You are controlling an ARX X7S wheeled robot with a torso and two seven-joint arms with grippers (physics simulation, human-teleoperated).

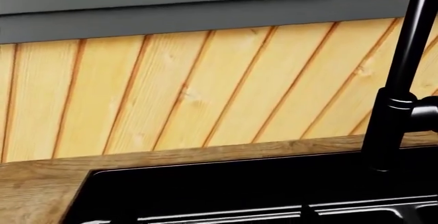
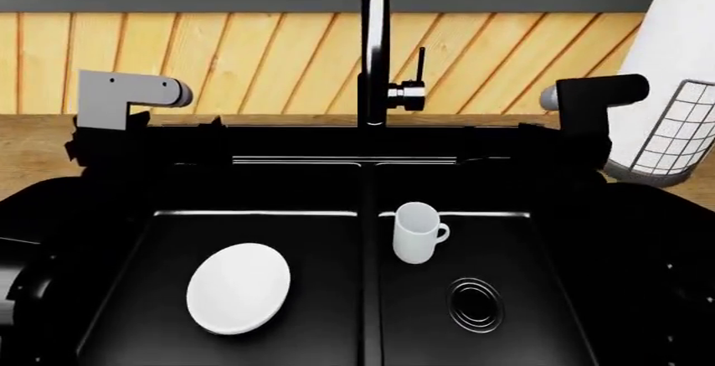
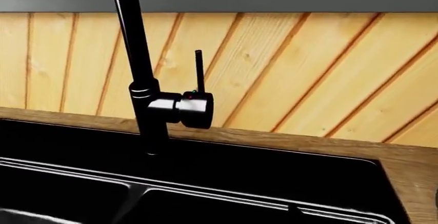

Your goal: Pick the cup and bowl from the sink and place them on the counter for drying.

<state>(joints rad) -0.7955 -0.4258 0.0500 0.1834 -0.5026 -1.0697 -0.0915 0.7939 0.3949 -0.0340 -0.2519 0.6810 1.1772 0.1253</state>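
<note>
This is a kitchen. A glossy black double-basin sink (image 2: 537,240) fills the lower half of the head view, with a tall black faucet (image 2: 374,48) rising at top centre and a round drain (image 2: 476,304) in the right basin. A wood-grain table (image 2: 33,152) surrounds it, backed by slanted pale wood panelling (image 2: 223,60). A paper-towel roll in a wire holder (image 2: 676,90) stands at the upper right. A white bowl (image 2: 238,288) and mug (image 2: 416,232) sit in the basins.
</note>
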